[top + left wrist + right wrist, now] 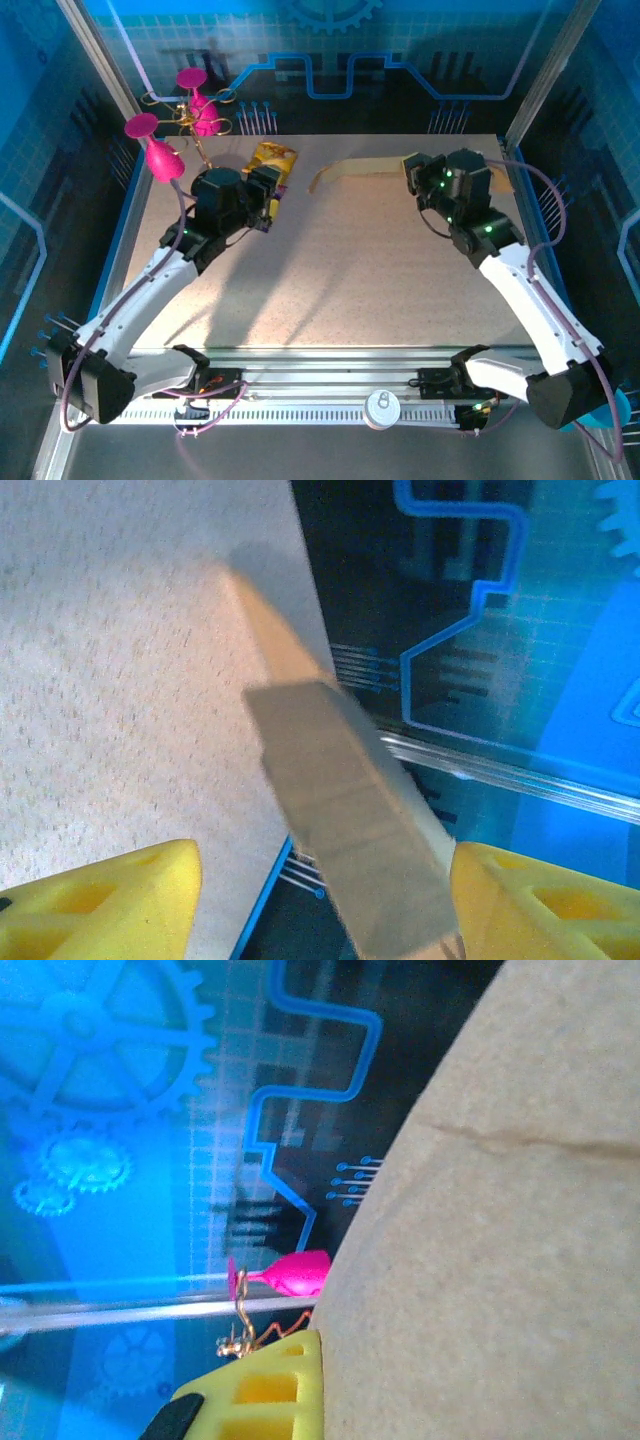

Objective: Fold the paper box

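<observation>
Over the bench (330, 270), the left pincer (264, 196) is hanging spread at eleven o'clock, high up, with a yellow packet (273, 160) behind it whose printing is too small to read. At one o'clock the right pincer (412, 172) is pinching the plain brown paper box (350, 170) near the middle of its edge, which is held up in the air toward twelve o'clock.

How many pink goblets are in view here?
2. Both are past the table's far-left corner: one goblet just beyond the left arm, the other farther back by the gold wire stand. More may be hidden behind the arm.
</observation>
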{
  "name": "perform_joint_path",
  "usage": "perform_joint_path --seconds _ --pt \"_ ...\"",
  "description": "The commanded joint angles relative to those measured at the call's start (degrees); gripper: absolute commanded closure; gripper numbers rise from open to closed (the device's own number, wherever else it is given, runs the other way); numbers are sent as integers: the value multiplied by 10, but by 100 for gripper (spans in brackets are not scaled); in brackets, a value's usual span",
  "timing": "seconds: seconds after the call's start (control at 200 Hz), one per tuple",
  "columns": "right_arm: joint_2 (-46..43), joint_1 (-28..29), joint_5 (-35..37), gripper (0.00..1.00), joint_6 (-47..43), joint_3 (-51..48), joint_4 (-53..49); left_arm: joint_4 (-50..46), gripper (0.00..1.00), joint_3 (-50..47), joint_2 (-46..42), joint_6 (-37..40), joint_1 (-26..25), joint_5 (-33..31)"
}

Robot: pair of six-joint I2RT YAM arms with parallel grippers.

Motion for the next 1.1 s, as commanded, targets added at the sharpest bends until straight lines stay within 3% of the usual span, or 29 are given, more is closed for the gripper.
perform_joint_path --seconds 0.0,0.165,0.275,0.475,0.64,0.86,0.981,1.096 --pt "-16 -5 -41 100 -94 74 -119 -65 35 34 -16 94 16 -26" --pt "-43 -4 -50 100 -141 156 -193 -90 38 68 -25 146 32 -37" --pt "-34 -5 -55 100 -120 179 -218 -83 40 70 -24 155 42 -25" --pt "82 -17 -106 100 -21 147 -127 -66 49 73 9 168 75 67" --pt "142 -31 -109 100 50 97 -17 -74 67 75 24 186 95 141" --pt "174 -31 -109 100 45 106 -36 -137 64 197 35 139 87 158" --pt "176 -32 -103 100 59 95 -33 -210 60 281 91 124 45 156" --pt "176 -33 -103 100 67 95 -33 -185 59 277 124 95 2 144"
